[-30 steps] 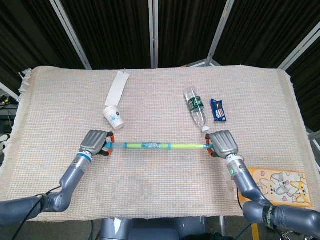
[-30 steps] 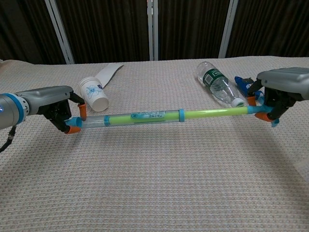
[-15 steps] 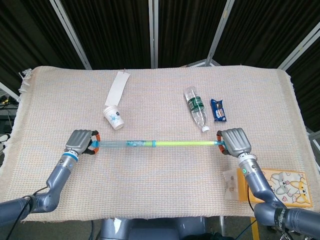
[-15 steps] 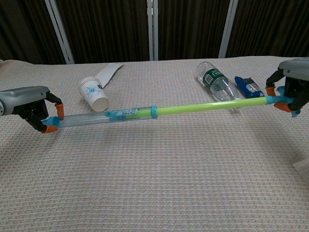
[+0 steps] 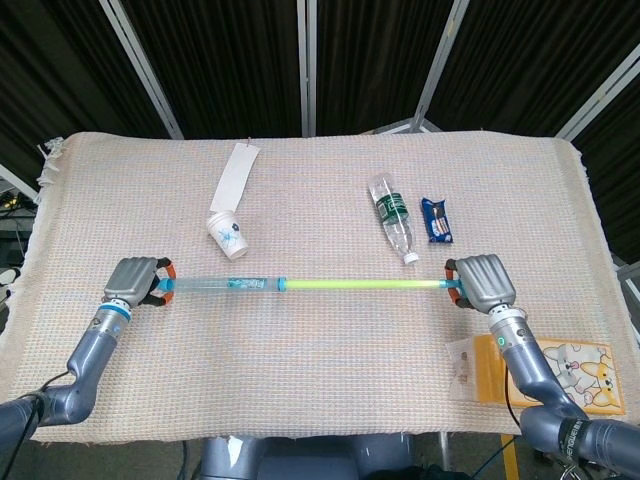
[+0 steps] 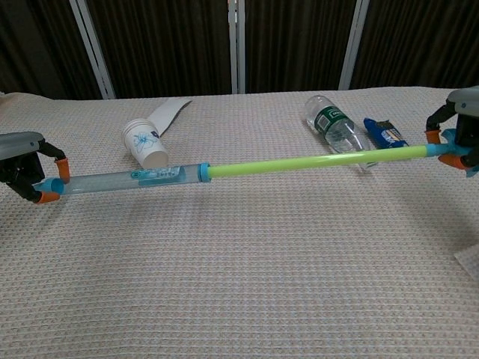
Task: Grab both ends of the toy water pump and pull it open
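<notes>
Dark curtained backdrop with pale metal poles behind; below it, beige woven cloth-covered table (image 5: 320, 220).

Stretched across the near middle, held just above the cloth: long toy water pump (image 5: 300, 285) with clear tube, blue collar and lime-green plunger rod, drawn out far, rod well exposed.

At its clear-tube end, grey left hand (image 5: 132, 281) curled round the cap, orange-tipped fingers (image 6: 63, 169) clamping it. At the rod end, grey right hand (image 5: 482, 281) likewise wrapped on the handle.

Behind the rod, lying on its side: clear plastic bottle with green label (image 5: 391, 217). Beside that, small blue snack packet (image 5: 436, 220). Further left, tipped white paper cup (image 5: 227, 233) near a white paper strip (image 5: 235, 176).

Probably close to full travel. Risks if pulled further: plunger popping out of the tube, or a cap slipping from the fingers, from uneven or off-axis pull; rod sagging into the bottle cap.
</notes>
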Robot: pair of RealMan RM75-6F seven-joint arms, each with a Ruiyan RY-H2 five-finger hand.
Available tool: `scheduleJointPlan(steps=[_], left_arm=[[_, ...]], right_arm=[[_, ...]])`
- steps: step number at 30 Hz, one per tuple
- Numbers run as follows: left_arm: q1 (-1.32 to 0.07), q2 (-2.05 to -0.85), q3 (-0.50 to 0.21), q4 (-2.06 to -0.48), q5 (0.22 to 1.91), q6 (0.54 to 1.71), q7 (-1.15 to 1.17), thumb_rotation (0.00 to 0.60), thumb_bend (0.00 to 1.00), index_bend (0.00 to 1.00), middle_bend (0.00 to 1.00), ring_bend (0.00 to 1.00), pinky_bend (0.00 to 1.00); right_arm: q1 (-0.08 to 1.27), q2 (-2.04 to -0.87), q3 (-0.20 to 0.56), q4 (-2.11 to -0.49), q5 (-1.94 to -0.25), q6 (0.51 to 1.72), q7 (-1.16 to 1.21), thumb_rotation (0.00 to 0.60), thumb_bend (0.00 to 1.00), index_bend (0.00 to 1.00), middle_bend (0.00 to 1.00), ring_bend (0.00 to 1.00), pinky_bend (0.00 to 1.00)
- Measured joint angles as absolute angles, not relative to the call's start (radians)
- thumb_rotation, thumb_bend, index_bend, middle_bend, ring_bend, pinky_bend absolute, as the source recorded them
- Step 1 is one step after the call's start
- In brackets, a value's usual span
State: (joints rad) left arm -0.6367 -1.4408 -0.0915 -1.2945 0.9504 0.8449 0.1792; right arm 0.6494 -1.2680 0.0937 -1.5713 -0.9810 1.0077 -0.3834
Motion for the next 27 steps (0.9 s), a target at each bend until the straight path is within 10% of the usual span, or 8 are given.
scheduleJointPlan(steps=[3,7,15,19,22,27], left_arm=[[-0.633,-1.443,-0.092,-1.290,0.963,0.838,0.164,0.600,0.44,0.61,0.95,0.88,1.00],[-0.628,-1.443,-0.092,-1.288,0.973,0.828,0.144,0.600,0.20,0.02,0.91,0.86,1.00],[-0.589,-1.407,-0.108,-1.329,1.048,0.906,0.066,0.600,0.11,0.00,0.82,0.80,0.99],[-0.549,-1.358,-0.117,-1.393,1.126,1.004,0.008,0.600,0.07,0.00,0.57,0.60,0.74],[-0.509,-1.322,-0.116,-1.445,1.192,1.096,-0.030,0.600,0.01,0.00,0.22,0.27,0.37],[-0.416,-1.237,-0.080,-1.579,1.296,1.243,-0.042,0.600,0.00,0.00,0.00,0.00,0.01]], right_arm=[[0.647,-1.276,0.096,-1.566,-0.984,1.005,-0.376,0.600,0.42,0.46,1.00,1.00,1.00],[0.643,-1.286,0.097,-1.553,-0.989,1.009,-0.377,0.600,0.04,0.03,1.00,1.00,1.00],[0.612,-1.280,0.102,-1.552,-1.040,1.063,-0.350,0.600,0.00,0.00,0.96,1.00,1.00],[0.576,-1.253,0.099,-1.570,-1.119,1.119,-0.291,0.600,0.00,0.00,0.83,0.91,0.97],[0.539,-1.230,0.094,-1.580,-1.191,1.182,-0.229,0.600,0.00,0.00,0.59,0.70,0.70],[0.458,-1.202,0.074,-1.575,-1.310,1.313,-0.117,0.600,0.00,0.00,0.05,0.07,0.07]])
